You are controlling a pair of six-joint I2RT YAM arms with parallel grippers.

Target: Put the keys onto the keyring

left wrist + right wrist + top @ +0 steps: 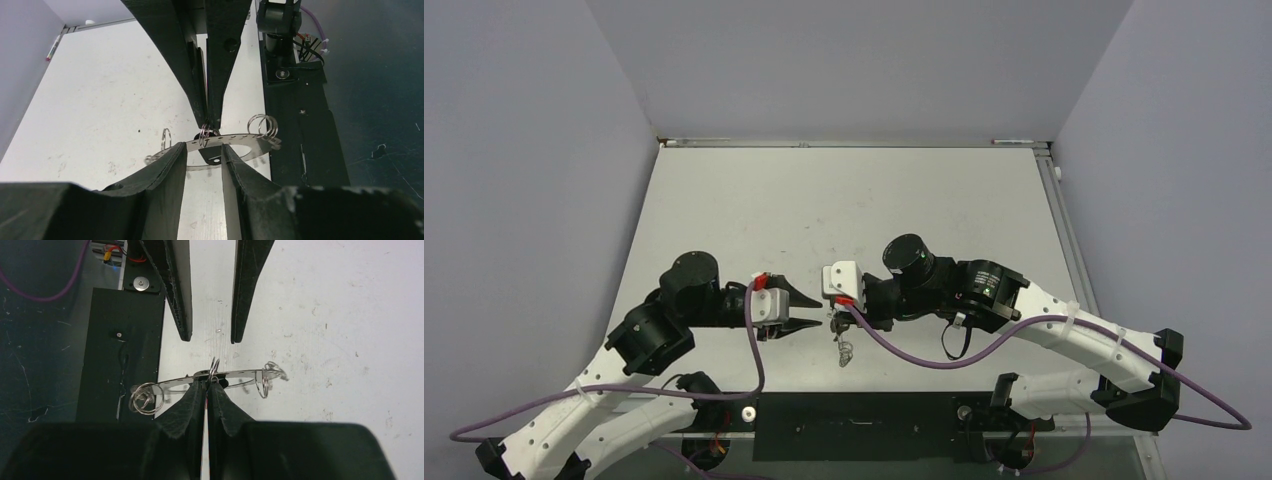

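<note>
Right gripper (206,383) pinches the keyring (240,374); left gripper (210,339) — fingers parted — just beside it.

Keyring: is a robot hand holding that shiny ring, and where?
Yes. The right gripper pinches the keyring at its rim, by a small wire loop. The left gripper is open, holding nothing.

Flat grey keyring (240,373), wire loops on its rim, roughly level, pinched in the right hand (206,383)

A robotics lab cell: plain grey walls (854,60) enclose a scuffed white table (844,200) and black mounting plate (854,425).
</note>
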